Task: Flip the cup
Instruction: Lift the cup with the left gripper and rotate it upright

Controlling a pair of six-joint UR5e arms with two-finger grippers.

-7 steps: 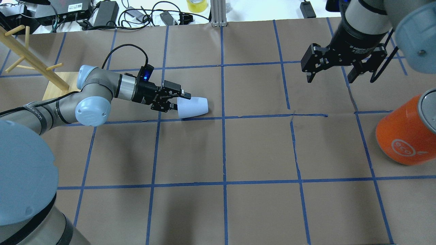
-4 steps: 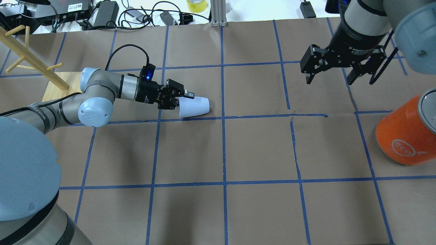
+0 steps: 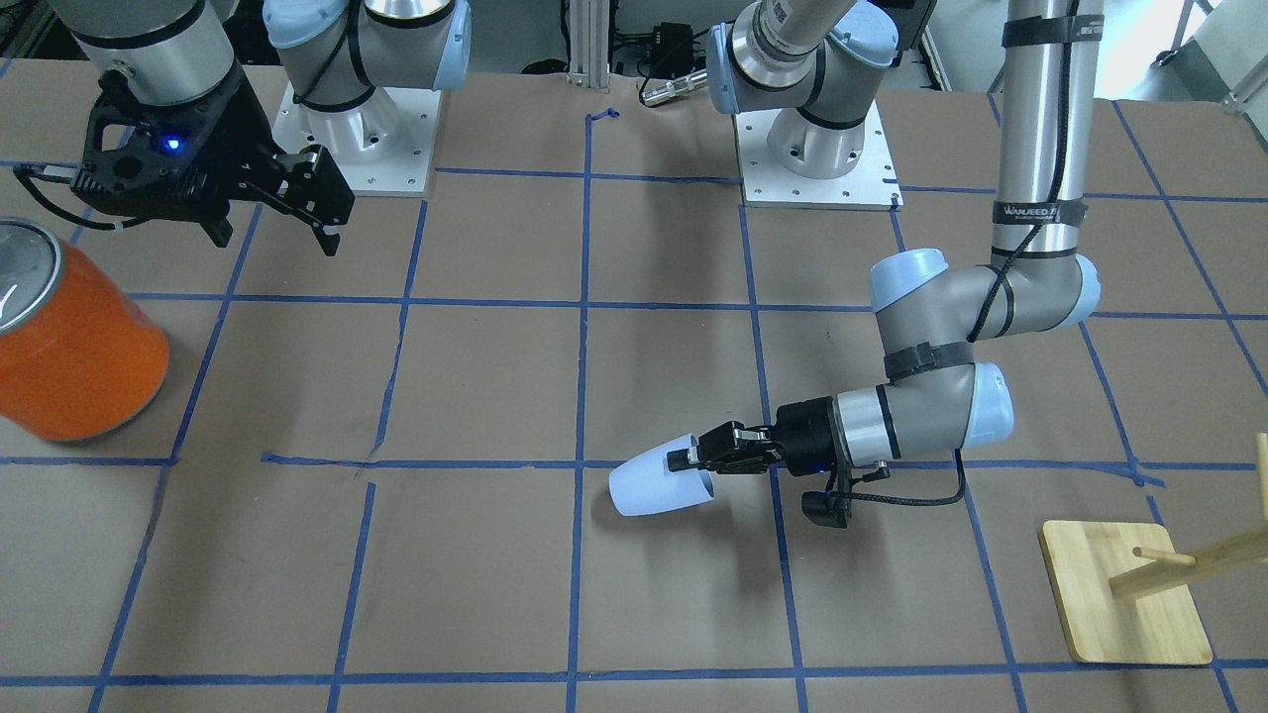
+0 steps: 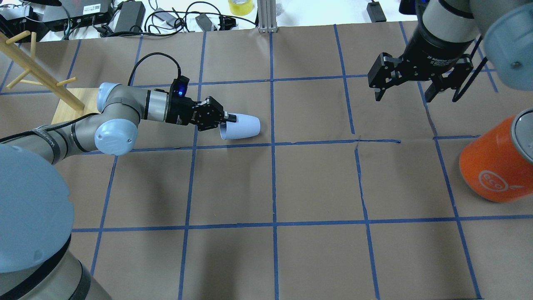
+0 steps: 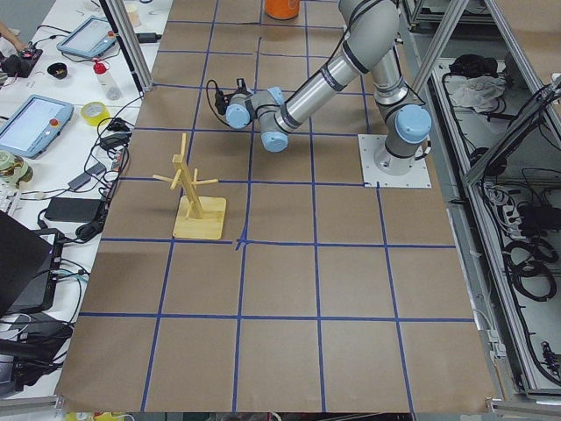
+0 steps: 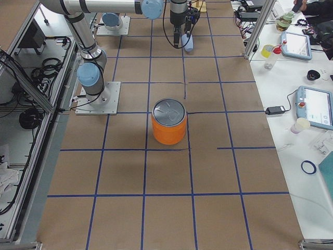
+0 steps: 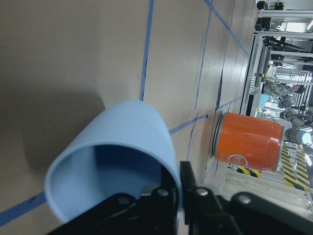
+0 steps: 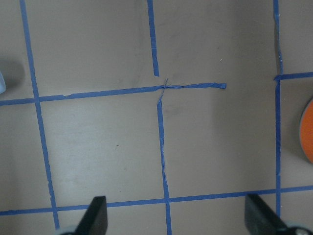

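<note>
Left gripper (image 4: 226,121) clenched on the rim of the cup (image 4: 245,127), one finger inside the mouth, one outside; cup on its side at left-centre of the worktop (image 4: 316,187), long axis in line with the gripper, mouth toward it, base pointing right; contact with the worktop cannot be told. Right gripper (image 4: 402,99) spread wide, empty, well apart at far right; left arm nearer.

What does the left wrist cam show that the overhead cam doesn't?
Only left wrist: a look into the cup, blue inside, with the left gripper shut on its wall, one finger inside the mouth. Only overhead: the right gripper, open and holding nothing, and the wooden rack. Both: the cup on its side and the orange can.
</note>
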